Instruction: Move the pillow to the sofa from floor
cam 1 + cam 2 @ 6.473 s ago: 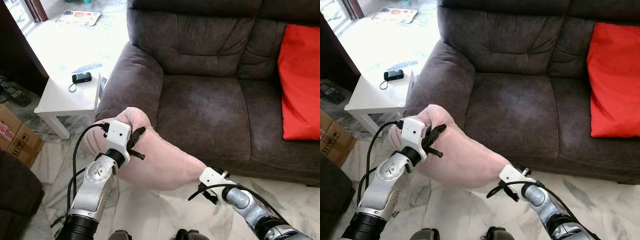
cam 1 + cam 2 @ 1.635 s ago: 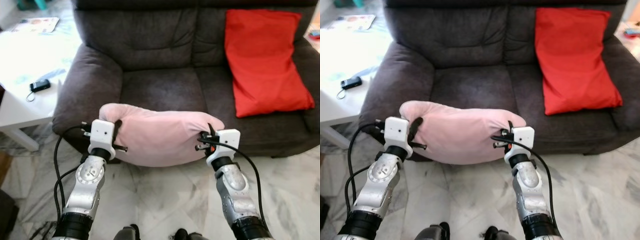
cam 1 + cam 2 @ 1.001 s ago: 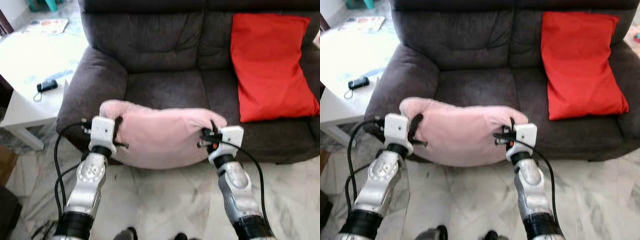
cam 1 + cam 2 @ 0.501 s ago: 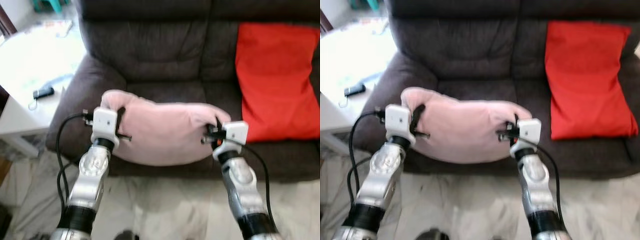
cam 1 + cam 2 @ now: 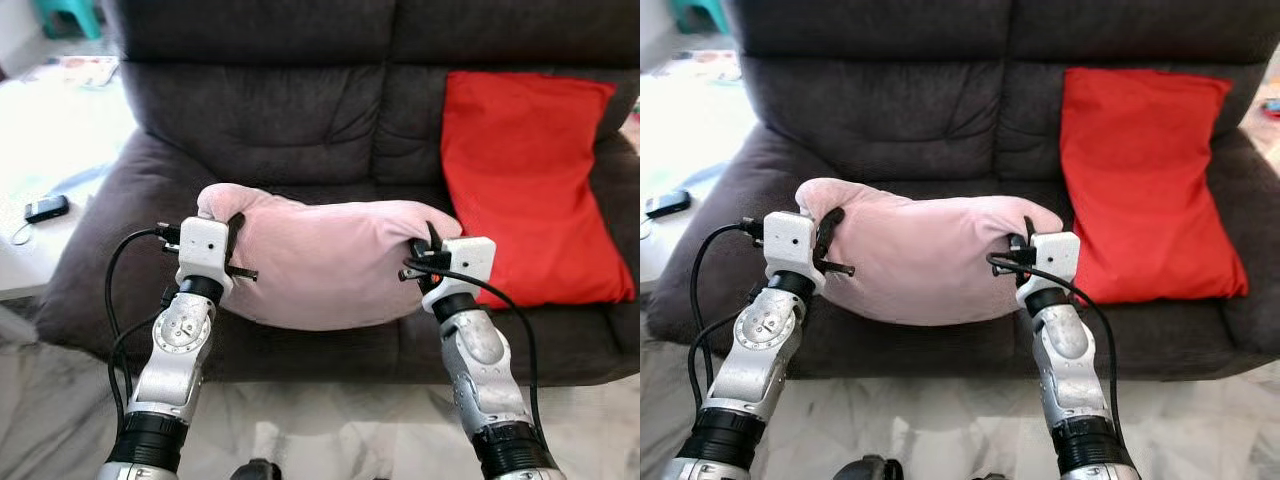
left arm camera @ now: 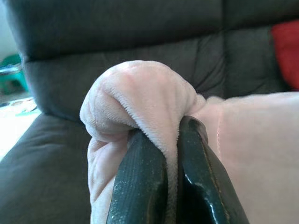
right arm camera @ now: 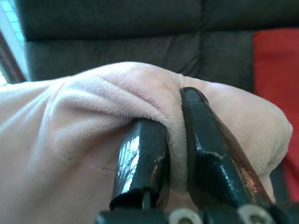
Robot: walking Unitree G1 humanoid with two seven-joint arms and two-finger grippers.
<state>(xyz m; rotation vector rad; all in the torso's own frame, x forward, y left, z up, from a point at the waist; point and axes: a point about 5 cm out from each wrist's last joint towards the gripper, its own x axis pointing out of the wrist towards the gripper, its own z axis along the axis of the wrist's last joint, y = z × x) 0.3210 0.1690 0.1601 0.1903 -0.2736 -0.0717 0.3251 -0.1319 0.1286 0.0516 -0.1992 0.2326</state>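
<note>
A pale pink pillow (image 5: 320, 262) hangs in the air between my two arms, over the front of the dark grey sofa's (image 5: 270, 120) left seat cushion. My left gripper (image 5: 232, 238) is shut on the pillow's left corner, and the left wrist view shows the pink fabric (image 6: 140, 102) pinched between its black fingers (image 6: 140, 182). My right gripper (image 5: 428, 248) is shut on the right corner; the fabric (image 7: 117, 102) bulges over its fingers (image 7: 205, 154) in the right wrist view.
A red cushion (image 5: 525, 180) leans on the sofa's right seat. A white side table (image 5: 40, 230) with a small black device (image 5: 46, 208) stands left of the sofa arm. Marble floor (image 5: 330, 430) lies below the sofa front.
The camera has come closer to the sofa and shifted. The pillow, held by both grippers, has been carried forward and now sits over the seat edge instead of the floor.
</note>
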